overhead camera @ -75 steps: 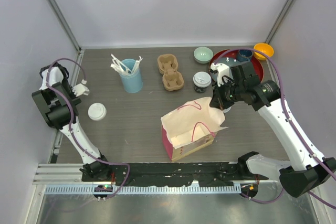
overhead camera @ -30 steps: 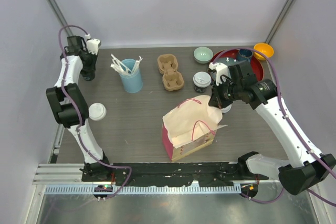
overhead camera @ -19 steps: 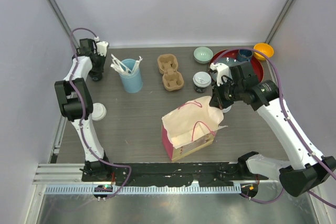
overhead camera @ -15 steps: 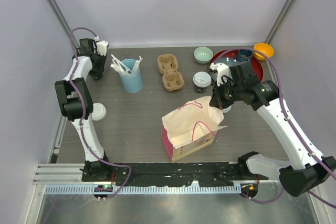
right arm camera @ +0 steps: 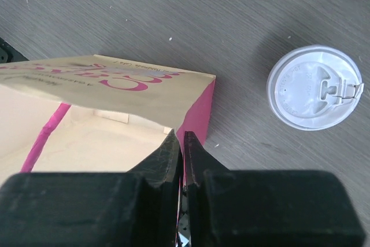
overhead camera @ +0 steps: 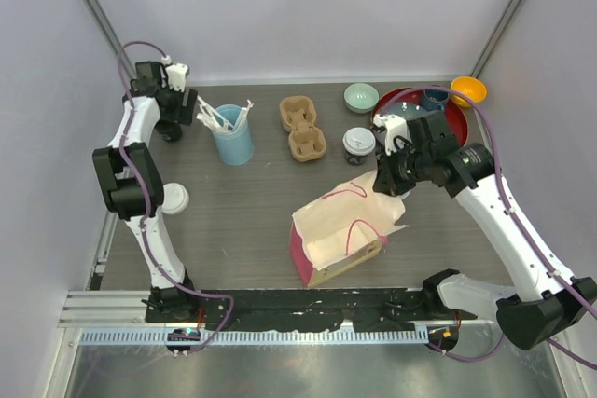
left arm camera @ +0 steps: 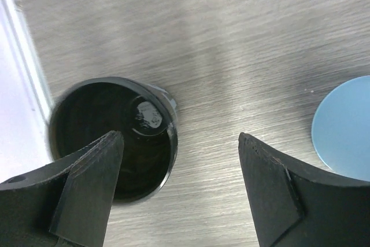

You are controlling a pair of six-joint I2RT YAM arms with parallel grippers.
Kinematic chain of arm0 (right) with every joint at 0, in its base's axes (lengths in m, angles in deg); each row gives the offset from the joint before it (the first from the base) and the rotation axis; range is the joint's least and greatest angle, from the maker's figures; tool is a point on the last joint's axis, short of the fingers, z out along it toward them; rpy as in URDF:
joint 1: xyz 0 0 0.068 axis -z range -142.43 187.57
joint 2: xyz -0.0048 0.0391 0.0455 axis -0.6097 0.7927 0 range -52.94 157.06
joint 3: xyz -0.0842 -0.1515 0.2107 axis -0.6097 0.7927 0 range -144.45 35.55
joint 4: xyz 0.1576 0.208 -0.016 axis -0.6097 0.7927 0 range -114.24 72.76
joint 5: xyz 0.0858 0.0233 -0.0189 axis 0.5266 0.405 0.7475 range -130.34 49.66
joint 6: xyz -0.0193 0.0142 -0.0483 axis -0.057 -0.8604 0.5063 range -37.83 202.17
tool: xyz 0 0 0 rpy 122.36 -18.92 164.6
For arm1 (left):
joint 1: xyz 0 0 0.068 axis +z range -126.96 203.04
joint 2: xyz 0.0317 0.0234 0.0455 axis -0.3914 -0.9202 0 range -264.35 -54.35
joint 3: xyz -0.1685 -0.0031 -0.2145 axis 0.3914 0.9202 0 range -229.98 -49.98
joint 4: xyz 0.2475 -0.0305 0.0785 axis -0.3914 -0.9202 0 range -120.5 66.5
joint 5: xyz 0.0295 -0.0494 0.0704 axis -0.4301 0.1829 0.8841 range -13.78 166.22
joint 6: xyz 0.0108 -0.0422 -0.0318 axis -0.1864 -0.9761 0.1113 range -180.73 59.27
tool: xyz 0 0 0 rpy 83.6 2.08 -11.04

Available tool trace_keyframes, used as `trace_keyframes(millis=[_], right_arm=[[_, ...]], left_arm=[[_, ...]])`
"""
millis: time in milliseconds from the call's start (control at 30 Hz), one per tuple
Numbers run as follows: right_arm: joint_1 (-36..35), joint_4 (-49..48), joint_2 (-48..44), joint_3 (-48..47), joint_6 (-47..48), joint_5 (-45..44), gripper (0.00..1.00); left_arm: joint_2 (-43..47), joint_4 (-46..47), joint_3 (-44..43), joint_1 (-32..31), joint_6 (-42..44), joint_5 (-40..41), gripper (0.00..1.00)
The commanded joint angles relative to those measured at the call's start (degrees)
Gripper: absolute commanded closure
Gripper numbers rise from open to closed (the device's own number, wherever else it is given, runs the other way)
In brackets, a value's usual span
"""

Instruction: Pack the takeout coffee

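Observation:
One black coffee cup with a white lid (overhead camera: 359,142) stands behind the pink paper bag (overhead camera: 340,230); the right wrist view shows a lidded cup (right arm camera: 315,87) beside the bag (right arm camera: 110,137). A loose white lid lies at the left, partly hidden by the left arm. My right gripper (overhead camera: 384,184) is shut on the bag's right rim, seen in its wrist view (right arm camera: 183,137). My left gripper (overhead camera: 171,111) is open and empty at the far-left corner; in its wrist view (left arm camera: 179,143) its left finger overlaps an open black round container (left arm camera: 113,137).
A light-blue cup of white utensils (overhead camera: 232,142) stands right of the left gripper, its edge in the left wrist view (left arm camera: 344,128). A cardboard cup carrier (overhead camera: 301,128), mint bowl (overhead camera: 361,97), red plate (overhead camera: 403,100) with a dark-blue mug (overhead camera: 435,97) and orange bowl (overhead camera: 468,90) line the back.
My left arm has swung from the left side up to the far-left corner. My right gripper has kept hold of the bag's rim, and the bag has shifted slightly.

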Motion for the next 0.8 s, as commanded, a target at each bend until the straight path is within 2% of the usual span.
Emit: trace_keyframes(millis=[0, 133, 267, 433, 500, 633, 733, 767], right_arm=[[-0.07, 0.57, 0.94, 0.33, -2.82, -1.56, 0.89], [0.02, -0.57, 1.39, -0.55, -5.81, -1.13, 0.99], [-0.68, -4.34, 1.12, -1.61, -12.73, 1.32, 0.99], [-8.31, -12.87, 5.07, -3.45, -16.36, 2.75, 0.99], [-11.13, -14.19, 8.75, -6.95, -14.88, 3.18, 0.99], [-15.53, -14.64, 23.22, -16.53, -11.18, 7.48, 0.99], [-16.41, -12.98, 30.72, -26.54, -8.29, 9.95, 0.99], [-17.28, -10.53, 35.88, -32.57, -7.06, 10.04, 0.99]], left_arm=[[8.99, -2.3, -4.98, 0.06, -1.9, -0.84, 0.16], [17.06, -7.83, -4.37, 0.06, -2.96, -4.09, 0.13], [23.48, -17.04, -3.76, -0.03, -2.17, -7.43, 0.11], [29.91, -26.11, -1.04, 0.06, -1.38, -12.09, 0.1], [33.86, -26.3, 2.81, 0.15, -0.68, -14.29, 0.1], [40.89, -21.83, 10.9, 0.15, -0.59, -13.6, 0.05], [43.01, -22.6, 13.03, 0.23, -0.59, -10.79, 0.05], [43.28, -23.13, 13.12, 0.32, -0.59, -10.26, 0.05]])
